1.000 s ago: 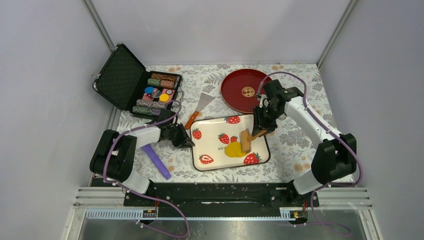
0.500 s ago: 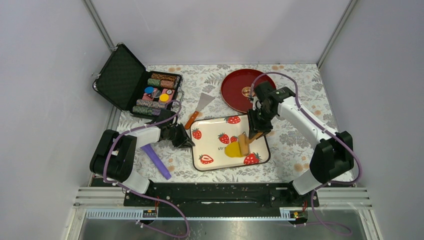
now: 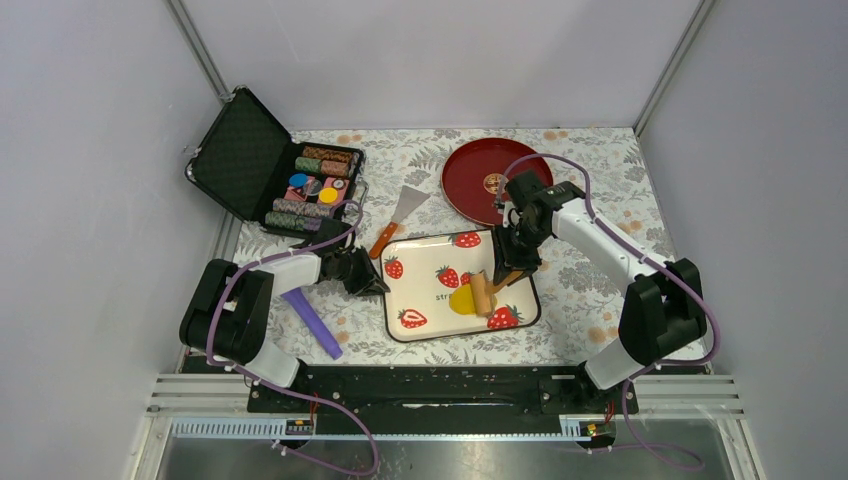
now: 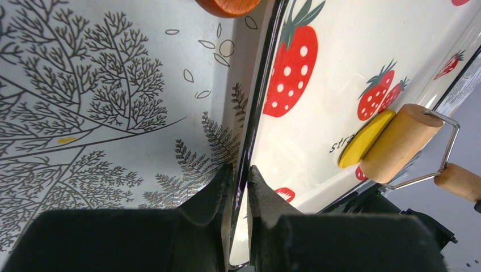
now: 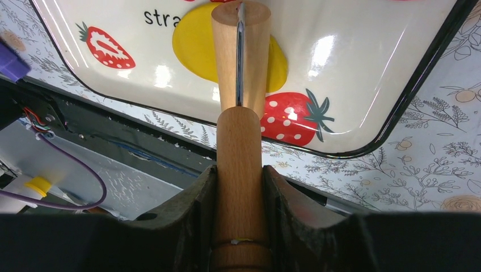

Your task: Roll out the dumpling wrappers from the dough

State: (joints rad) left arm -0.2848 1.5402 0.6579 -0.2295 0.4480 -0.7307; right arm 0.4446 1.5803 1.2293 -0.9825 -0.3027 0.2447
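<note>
Leftward since a second ago, my roller (image 3: pixel 481 293) now sits on the dough (image 5: pixel 193 45) at the tray's (image 3: pixel 420 255) near right. My right gripper (image 5: pixel 239 184) clamps its handle and my left gripper (image 4: pixel 238 178) pinches the tray rim. I should press evenly, in short strokes.

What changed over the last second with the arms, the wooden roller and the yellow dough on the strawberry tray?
The right end effector, gripping the handle of the light wooden hand roller, swung left and pushed it leftward and slightly nearer across the flat yellow dough, covering more of it. The left end effector stayed clamped on the left rim of the white strawberry-print tray, which did not shift.
</note>
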